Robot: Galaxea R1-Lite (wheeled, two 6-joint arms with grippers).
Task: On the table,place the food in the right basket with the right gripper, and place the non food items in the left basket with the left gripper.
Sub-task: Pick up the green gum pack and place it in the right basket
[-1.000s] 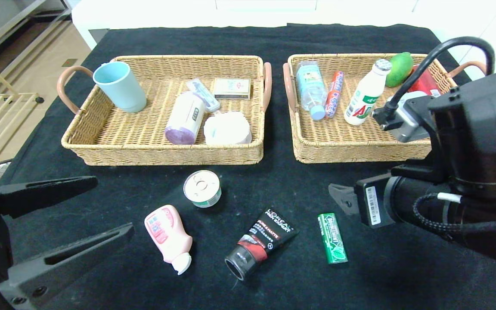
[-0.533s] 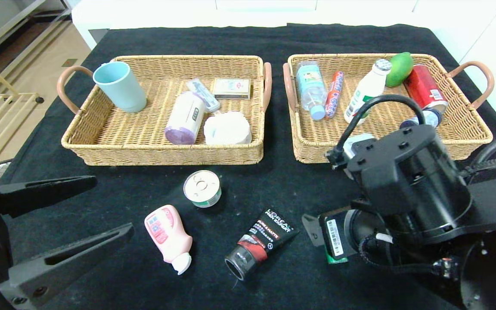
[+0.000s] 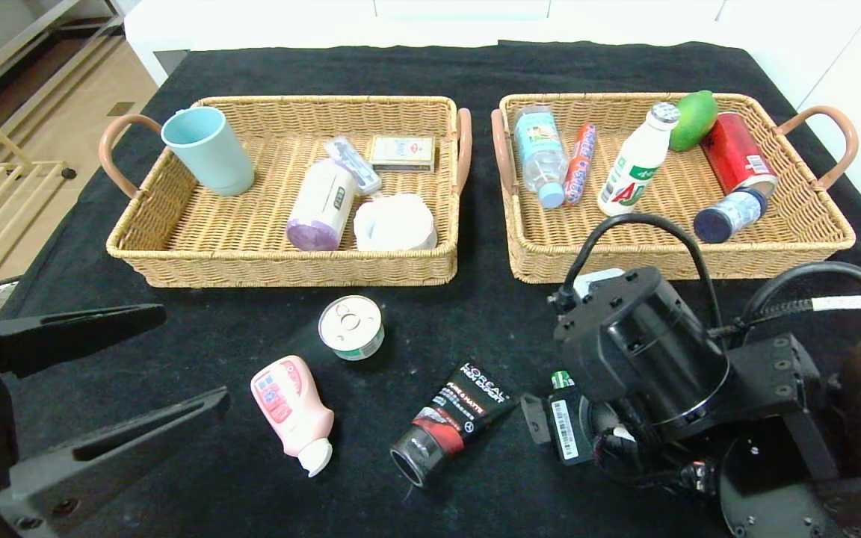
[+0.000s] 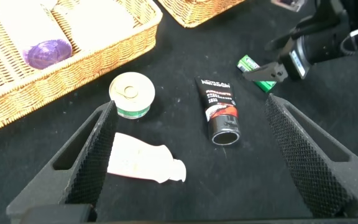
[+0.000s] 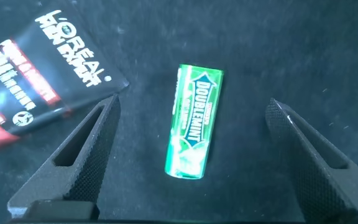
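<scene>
Black table [image 3: 475, 314], tube [image 5: 39, 68] beside gum [image 5: 194, 121] (apart)

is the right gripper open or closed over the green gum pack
Open. In the right wrist view the right gripper has fingers spread either side of the gum pack, touching neither.

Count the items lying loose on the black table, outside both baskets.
4: tin can, pink bottle, black tube, and green gum pack between the right tool's open fingers.

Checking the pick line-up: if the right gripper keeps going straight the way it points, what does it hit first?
Most likely the green gum pack, lying flat between the open fingers of the right gripper; the black tube sits just outside.
</scene>
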